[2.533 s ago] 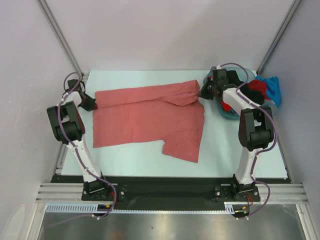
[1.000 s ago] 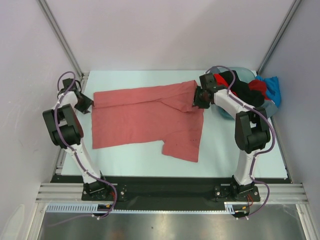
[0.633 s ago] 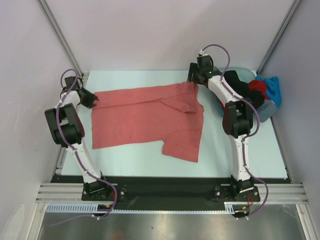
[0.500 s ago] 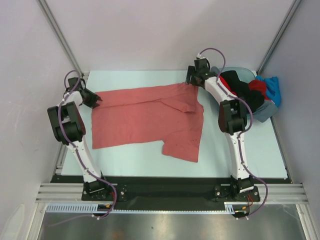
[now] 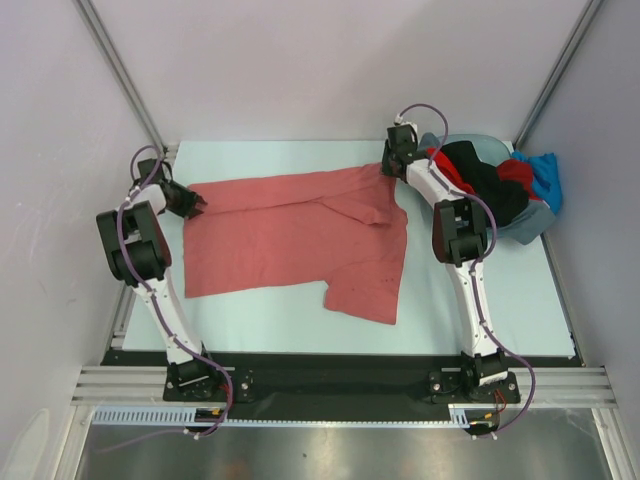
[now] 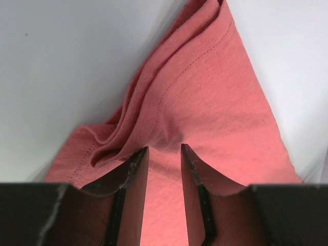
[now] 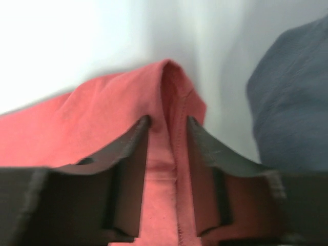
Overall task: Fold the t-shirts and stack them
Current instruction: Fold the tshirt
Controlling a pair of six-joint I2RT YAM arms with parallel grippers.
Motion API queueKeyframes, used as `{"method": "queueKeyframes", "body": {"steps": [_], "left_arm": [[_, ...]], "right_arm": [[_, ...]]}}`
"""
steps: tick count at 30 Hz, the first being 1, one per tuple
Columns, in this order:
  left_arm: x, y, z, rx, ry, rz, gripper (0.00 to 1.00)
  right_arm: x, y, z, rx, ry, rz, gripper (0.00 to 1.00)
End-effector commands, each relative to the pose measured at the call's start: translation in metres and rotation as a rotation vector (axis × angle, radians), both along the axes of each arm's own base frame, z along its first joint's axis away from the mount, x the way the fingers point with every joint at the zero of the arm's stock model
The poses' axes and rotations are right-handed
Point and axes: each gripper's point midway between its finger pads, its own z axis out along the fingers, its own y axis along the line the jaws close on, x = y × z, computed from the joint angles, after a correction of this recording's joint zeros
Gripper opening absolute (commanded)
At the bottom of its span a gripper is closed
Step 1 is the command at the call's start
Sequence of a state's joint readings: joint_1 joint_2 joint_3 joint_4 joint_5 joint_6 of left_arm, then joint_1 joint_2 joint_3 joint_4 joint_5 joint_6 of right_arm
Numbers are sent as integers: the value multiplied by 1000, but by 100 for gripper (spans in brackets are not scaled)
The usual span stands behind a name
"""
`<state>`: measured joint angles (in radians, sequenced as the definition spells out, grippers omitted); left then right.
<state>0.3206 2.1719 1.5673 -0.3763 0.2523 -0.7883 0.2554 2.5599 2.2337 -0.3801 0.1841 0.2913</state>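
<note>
Salmon-red t-shirt: lies flat on the table, long axis left to right. One sleeve is doubled over on the body near the right far corner, and a flap juts toward the arms at the near right. Its far side is already folded over in a long strip.
Left gripper: at the shirt's far left corner. In the wrist view its fingers stand a narrow gap apart with cloth filling the gap and wrinkles running in toward them. Whether they are clenched on the cloth cannot be told.
Right gripper: at the far right corner, beside the basin. In the wrist view a raised, seamed ridge of cloth runs between the fingertips, and it is still closing to grasp the shirt there.
Reason for the placement: one gripper at each far corner lets the far edge be drawn taut and carried as a straight line, probably toward the near edge for the next fold.
Waiting shirts: a black one, a bright red one and a blue one heaped in and over the basin, right beside the shirt's far right corner.
Stack: none visible yet.
Risk: the doubled sleeve may be folded in crooked unless smoothed first.
</note>
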Motion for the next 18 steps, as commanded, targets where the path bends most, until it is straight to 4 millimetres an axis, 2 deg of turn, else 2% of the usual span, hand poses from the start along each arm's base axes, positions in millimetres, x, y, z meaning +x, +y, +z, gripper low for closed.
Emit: {"method": "queueKeyframes", "body": {"steps": [1, 3, 4, 6, 7, 9, 13, 14, 15, 16, 17, 18], "left_arm": [[-3, 10, -9, -11, 15, 32, 37], [-5, 15, -12, -4, 20, 35, 37], [-6, 15, -14, -5, 27, 34, 37], [-7, 18, -13, 10, 28, 23, 37], [-9, 19, -12, 17, 38, 18, 37], [-10, 19, -2, 42, 26, -2, 38], [-30, 13, 18, 72, 30, -28, 42], [-42, 8, 15, 73, 51, -34, 46], [-48, 6, 32, 91, 26, -43, 47], [-55, 1, 39, 98, 20, -50, 49], [-70, -4, 34, 100, 44, -56, 53], [-76, -9, 53, 119, 4, -63, 54]], "right_arm": [[21, -13, 21, -25, -89, -55, 36], [17, -18, 7, -51, -51, -70, 35], [20, -24, 11, -65, -57, -91, 35], [16, -28, 0, -84, -21, -98, 35], [18, -29, 6, -85, -29, -99, 35], [13, -33, 6, -100, 2, -106, 36], [3, -20, 28, -60, 19, -63, 41], [-1, -16, 52, -43, -1, -69, 45], [-8, -13, 53, -39, 10, -63, 47], [-17, 0, 59, -21, 27, -37, 50], [-22, 6, 76, 2, 15, -44, 53], [-27, 12, 84, 10, 17, -34, 55]]}}
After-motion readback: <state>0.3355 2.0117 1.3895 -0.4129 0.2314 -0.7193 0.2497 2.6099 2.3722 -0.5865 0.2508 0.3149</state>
